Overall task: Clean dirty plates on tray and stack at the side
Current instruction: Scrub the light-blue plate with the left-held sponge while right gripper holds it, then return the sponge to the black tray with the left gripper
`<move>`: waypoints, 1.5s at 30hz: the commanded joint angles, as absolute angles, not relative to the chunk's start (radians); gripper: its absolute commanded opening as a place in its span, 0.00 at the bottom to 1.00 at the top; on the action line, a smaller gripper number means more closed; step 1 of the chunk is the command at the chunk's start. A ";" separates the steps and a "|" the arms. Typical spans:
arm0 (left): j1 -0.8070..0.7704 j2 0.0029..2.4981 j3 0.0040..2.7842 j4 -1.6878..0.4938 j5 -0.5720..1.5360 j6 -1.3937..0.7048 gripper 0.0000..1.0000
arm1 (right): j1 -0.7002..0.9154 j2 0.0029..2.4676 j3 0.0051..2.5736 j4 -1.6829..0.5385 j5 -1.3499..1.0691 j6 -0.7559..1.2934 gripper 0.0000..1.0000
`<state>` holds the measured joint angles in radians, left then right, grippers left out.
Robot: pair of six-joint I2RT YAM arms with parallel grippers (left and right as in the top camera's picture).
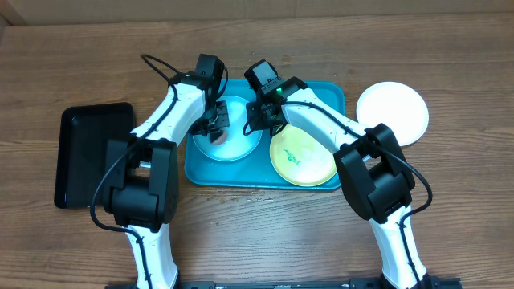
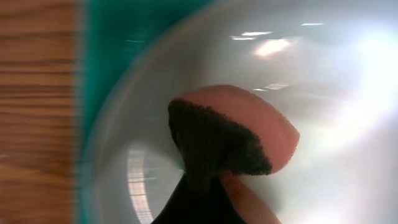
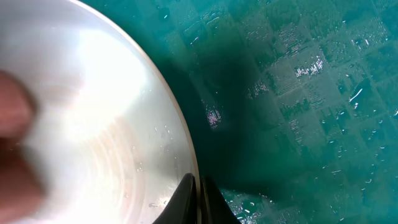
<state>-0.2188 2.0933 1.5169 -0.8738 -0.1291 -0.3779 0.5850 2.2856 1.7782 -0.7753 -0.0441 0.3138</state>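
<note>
The pale blue round plastic plate (image 1: 238,146) lies in the left half of the large turquoise rectangular plastic tray (image 1: 323,91). The left end effector (image 1: 215,120) is clenched on a pink sponge with a dark scouring face (image 2: 249,127), held low over that plate's inside. The right end effector (image 1: 261,119) pinches the same plate's rim (its right edge, seen from overhead). Beside it in the tray sits the yellow-green round plastic plate (image 1: 312,167), with a green design showing. The white round plastic plate (image 1: 393,112) rests on the wooden worktop (image 1: 265,233) right of the tray. A black rectangular tray (image 1: 92,152) lies left of it.
</note>
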 commanded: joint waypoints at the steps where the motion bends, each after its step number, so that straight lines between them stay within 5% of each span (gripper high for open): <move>1: -0.215 2.106 1.528 -0.899 -0.413 -0.325 0.04 | 0.588 2.267 1.768 -0.780 -0.015 0.305 0.04; 7: -0.216 2.102 1.635 -0.966 -0.468 -0.323 0.04 | 0.588 2.267 1.768 -0.780 -0.016 0.305 0.04; 14: -0.212 2.105 1.686 -0.908 0.005 -0.329 0.04 | 0.588 2.267 1.768 -0.776 -0.016 0.305 0.04; 21: -0.223 2.106 1.584 -0.816 0.221 -0.336 0.04 | 0.588 2.267 1.768 -0.768 -0.016 0.305 0.04; 37: -0.197 2.101 1.533 -0.949 -0.543 -0.321 0.04 | 0.588 2.267 1.768 -0.792 -0.015 0.305 0.04; 45: -0.191 2.044 1.681 -1.054 -0.564 -0.478 0.04 | 0.594 2.252 1.792 -0.784 -0.027 0.256 0.04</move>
